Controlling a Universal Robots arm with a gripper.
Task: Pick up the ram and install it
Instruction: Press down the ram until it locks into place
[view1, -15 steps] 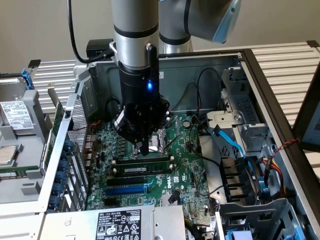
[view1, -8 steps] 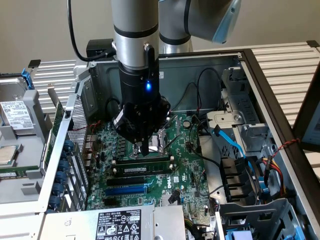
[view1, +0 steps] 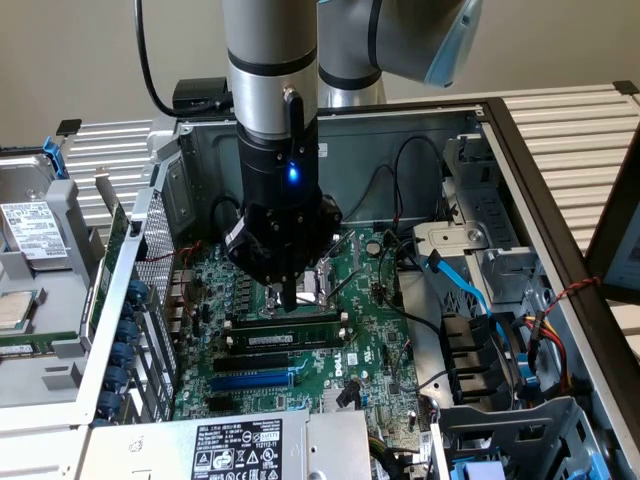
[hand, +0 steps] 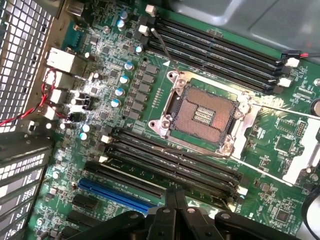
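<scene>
The ram (view1: 286, 339), a long green stick with a white label strip, stands upright in a black slot on the big green motherboard (view1: 372, 335) inside the open computer case. My gripper (view1: 288, 300) hangs straight above the middle of the stick. Its narrow black fingers are shut with nothing between them, and the tips are at or just above the ram's top edge; contact is unclear. In the wrist view the closed fingertips (hand: 175, 199) point down over the bank of black memory slots (hand: 165, 160) beside the bare CPU socket (hand: 205, 112).
A second bank of black slots (hand: 220, 47) lies beyond the socket. A blue expansion slot (view1: 250, 380) runs beside the ram. Blue cables (view1: 462, 288) and drive bays crowd the exterior view's right. The power supply (view1: 235, 450) sits at the front, and a perforated rear panel (hand: 22, 55) borders the board.
</scene>
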